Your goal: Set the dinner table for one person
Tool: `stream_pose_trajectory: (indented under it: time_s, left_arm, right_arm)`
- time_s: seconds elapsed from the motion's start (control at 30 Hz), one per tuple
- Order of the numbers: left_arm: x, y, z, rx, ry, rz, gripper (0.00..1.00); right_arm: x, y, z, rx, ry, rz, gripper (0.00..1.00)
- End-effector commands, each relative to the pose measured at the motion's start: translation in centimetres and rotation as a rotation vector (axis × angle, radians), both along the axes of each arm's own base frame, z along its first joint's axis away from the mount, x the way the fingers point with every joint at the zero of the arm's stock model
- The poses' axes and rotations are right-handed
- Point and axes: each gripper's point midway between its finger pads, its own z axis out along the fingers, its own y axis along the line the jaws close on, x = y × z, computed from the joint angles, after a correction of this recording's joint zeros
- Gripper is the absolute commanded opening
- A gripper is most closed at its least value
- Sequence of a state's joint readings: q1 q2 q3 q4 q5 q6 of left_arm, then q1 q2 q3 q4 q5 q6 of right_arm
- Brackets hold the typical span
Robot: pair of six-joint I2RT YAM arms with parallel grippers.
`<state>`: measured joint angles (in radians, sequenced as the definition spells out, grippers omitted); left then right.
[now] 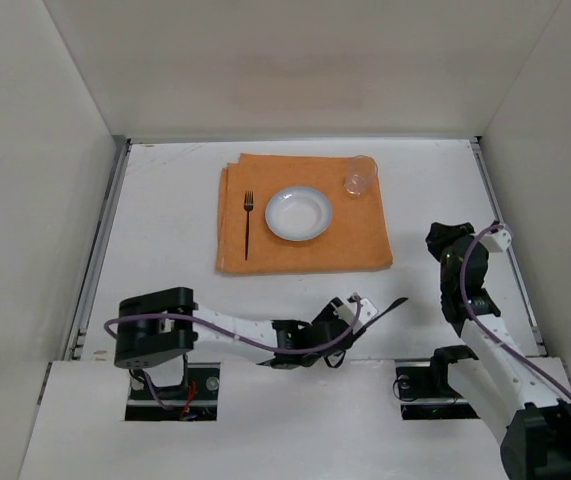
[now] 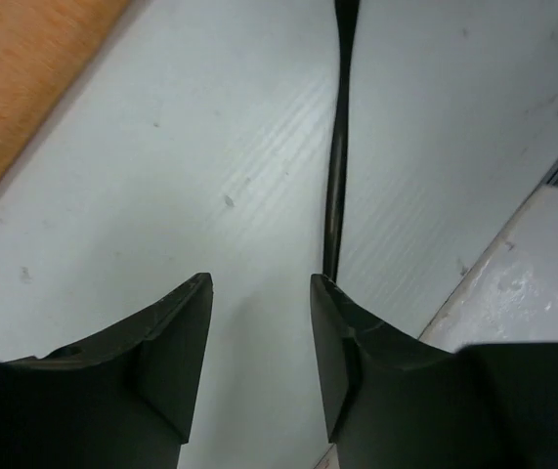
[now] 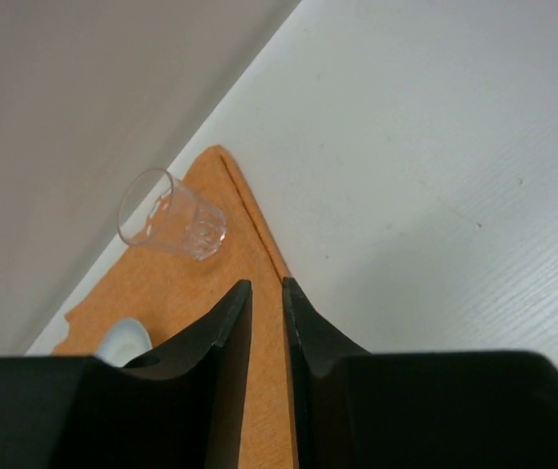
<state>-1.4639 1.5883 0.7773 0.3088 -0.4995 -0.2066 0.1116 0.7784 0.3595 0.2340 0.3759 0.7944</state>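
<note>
The dinner table (image 1: pixel 165 230) is a white tabletop walled by white panels. An orange cloth mat (image 1: pixel 305 250) lies on it, holding a black fork (image 1: pixel 248 222) at its left, a white plate (image 1: pixel 299 213) in the middle and a clear glass (image 1: pixel 358 176) at its far right corner. A thin black utensil (image 1: pixel 390 308) lies on the bare table in front of the mat. My left gripper (image 1: pixel 363 318) is open just behind that utensil's near end (image 2: pixel 335 176), which runs out from beside the right fingertip (image 2: pixel 329 293). My right gripper (image 1: pixel 441 240) is shut and empty, hovering right of the mat.
In the right wrist view the glass (image 3: pixel 171 215) and the mat's right edge (image 3: pixel 259 234) lie ahead of the gripper (image 3: pixel 266 285). The table's near ledge (image 2: pixel 523 293) is close on the left gripper's right. White walls enclose the table on three sides.
</note>
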Motion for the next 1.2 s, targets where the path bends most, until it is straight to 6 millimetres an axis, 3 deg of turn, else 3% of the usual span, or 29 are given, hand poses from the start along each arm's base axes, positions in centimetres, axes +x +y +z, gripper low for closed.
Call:
stream_pose_trajectory:
  time_s: [0.0, 0.27, 0.73, 0.87, 0.97, 1.03, 1.17]
  left_arm:
    - [-0.3, -3.2, 1.8, -0.079, -0.045, -0.046, 0.44]
    - [-1.4, -6.7, -1.0, -0.046, 0.004, -0.143, 0.48]
    - [0.6, -6.9, -4.3, 0.024, -0.005, -0.098, 0.41]
    - [0.8, -7.2, -5.2, 0.034, 0.012, -0.109, 0.32]
    - [0.6, -7.3, -5.8, 0.043, 0.029, -0.124, 0.2]
    - [0.4, -7.3, -6.0, 0.042, 0.046, -0.134, 0.12]
    - [0.4, -6.8, -4.9, 0.019, 0.043, -0.116, 0.08]
  right_arm:
    - [-0.2, -0.7, 0.1, 0.024, -0.01, -0.034, 0.28]
    - [1.0, 0.7, -0.6, 0.03, 0.018, 0.036, 0.33]
    - [1.1, 1.1, -0.5, 0.032, 0.009, 0.051, 0.34]
    - [1.2, 1.2, -0.5, 0.034, 0.011, 0.059, 0.34]
    - [1.2, 1.3, -0.5, 0.034, 0.009, 0.062, 0.35]
    - [1.1, 1.3, -0.4, 0.035, 0.006, 0.062, 0.37]
    - [0.9, 1.2, -0.3, 0.039, -0.004, 0.057, 0.47]
